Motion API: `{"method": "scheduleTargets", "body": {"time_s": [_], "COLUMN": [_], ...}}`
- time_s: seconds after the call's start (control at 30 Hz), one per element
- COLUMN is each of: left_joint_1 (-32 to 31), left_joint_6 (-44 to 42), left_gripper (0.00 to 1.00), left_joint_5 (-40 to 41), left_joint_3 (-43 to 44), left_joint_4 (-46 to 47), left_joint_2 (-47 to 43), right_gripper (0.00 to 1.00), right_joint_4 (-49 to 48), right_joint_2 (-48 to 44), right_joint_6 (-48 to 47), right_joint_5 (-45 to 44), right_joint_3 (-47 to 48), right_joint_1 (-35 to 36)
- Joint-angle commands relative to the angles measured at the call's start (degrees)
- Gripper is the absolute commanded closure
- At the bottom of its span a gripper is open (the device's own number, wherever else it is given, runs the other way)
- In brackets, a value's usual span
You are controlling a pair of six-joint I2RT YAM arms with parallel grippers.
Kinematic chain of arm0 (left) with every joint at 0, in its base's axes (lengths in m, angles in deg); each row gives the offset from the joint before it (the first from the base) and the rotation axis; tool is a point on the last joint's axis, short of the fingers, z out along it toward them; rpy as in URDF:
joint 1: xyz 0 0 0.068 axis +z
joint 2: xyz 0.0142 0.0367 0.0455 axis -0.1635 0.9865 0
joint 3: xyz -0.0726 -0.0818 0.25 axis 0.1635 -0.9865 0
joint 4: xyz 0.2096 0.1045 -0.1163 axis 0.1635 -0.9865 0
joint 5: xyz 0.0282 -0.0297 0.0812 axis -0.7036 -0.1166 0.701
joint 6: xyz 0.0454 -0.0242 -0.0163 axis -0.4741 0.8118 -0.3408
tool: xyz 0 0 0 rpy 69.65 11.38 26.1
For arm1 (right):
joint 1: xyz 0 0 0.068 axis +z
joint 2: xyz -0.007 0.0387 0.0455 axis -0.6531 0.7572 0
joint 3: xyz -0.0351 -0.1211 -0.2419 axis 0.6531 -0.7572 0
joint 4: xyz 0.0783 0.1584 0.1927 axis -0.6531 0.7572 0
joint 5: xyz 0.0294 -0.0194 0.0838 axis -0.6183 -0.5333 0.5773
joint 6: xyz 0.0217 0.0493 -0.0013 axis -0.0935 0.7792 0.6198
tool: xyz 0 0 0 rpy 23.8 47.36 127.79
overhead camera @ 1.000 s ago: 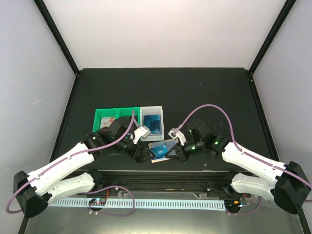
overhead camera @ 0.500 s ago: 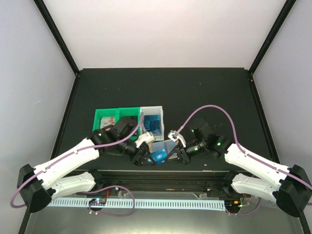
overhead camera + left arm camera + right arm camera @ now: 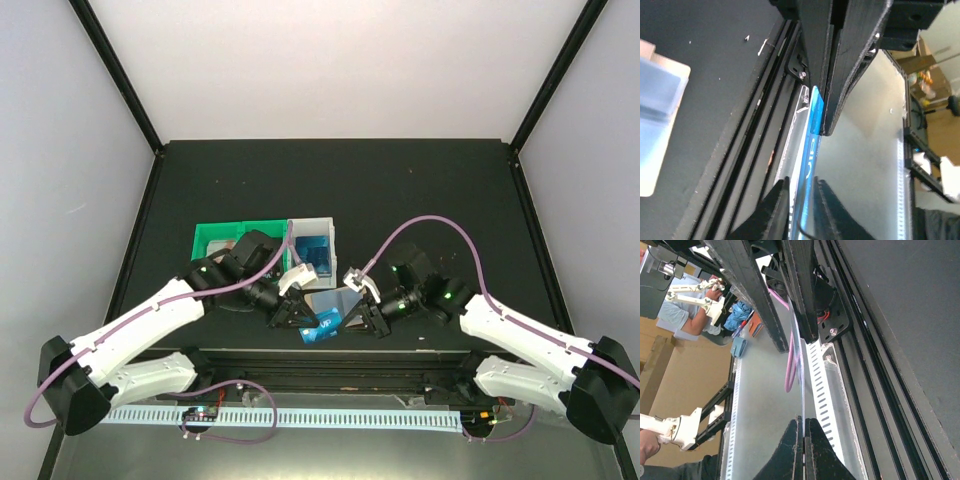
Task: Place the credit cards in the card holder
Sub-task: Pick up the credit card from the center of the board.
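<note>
**Finding: 1 credit card [image 3: 809, 160] spans both end effectors, close to the surface's [image 3: 420, 190] near edge, about mid-width.**

Your right end effector [image 3: 803, 432] is pressed together on 1 end of the card. Your left end effector's [image 3: 801, 200] fingers stand narrowly apart astride the other end, and contact there cannot be confirmed. The card's long axis runs along the near edge. The card holder [image 3: 662, 125] lies flat just beyond the card, toward the far edge, seemingly nearer your right arm. Insertion likely requires turning the card that way.

Black table [image 3: 420, 190], green bins [image 3: 212, 240] and a white bin [image 3: 312, 222] side by side on it
</note>
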Motion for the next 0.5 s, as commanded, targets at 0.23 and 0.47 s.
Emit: {"method": "scheduleTargets", "body": {"time_s": [0.23, 0.47], "left_joint_1": [0.64, 0.77], "left_joint_6": [2.56, 24.61], "left_gripper": [0.98, 0.98], "left_joint_5": [1.02, 19.63], "left_joint_3": [-0.51, -10.92], "left_joint_4": [3.63, 19.96], "left_joint_2": [0.75, -3.56], "right_gripper": [0.60, 0.33], "right_joint_4": [2.51, 6.14], "right_joint_2": [-0.31, -2.13], "right_joint_6": [1.07, 11.67], "right_joint_5": [-9.89, -37.42], "right_joint_3": [0.22, -2.90], "right_joint_1": [-0.01, -0.42]}}
